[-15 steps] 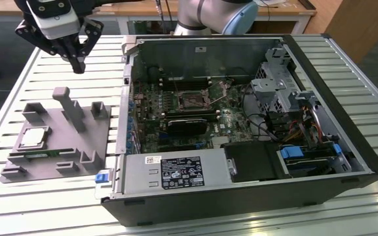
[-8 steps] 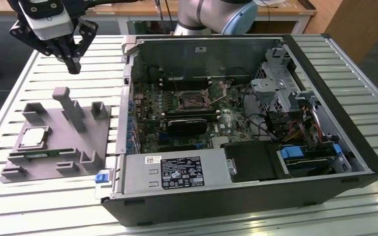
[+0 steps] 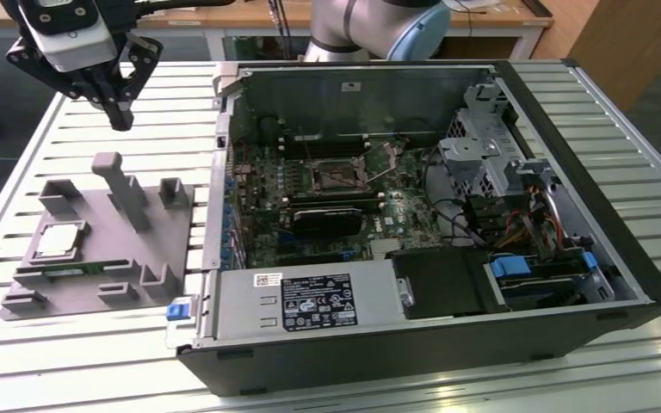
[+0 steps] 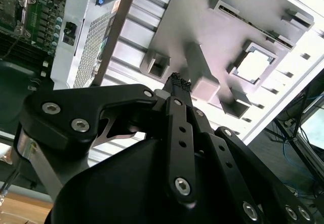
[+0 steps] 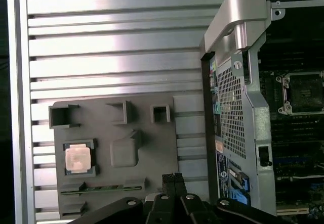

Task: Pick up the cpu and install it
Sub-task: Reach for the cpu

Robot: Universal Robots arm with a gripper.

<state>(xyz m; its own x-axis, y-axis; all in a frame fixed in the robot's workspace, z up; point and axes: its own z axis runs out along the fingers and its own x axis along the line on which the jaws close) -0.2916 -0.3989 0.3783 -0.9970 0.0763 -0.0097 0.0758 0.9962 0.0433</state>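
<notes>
One slatted table (image 3: 78, 361), wooden desk (image 3: 238, 13) behind

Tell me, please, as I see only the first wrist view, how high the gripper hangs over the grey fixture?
Observer: In the exterior view the gripper hangs high above the table, clear of the grey fixture where the cpu lies, and it touches nothing.
Operator: Does anything on that fixture stand tall?
Observer: Yes, one post stands upright, taller than the other blocks.
Operator: And what neighbours the socket?
Observer: A black block lies on the board right beside it, toward the silver box.
</notes>
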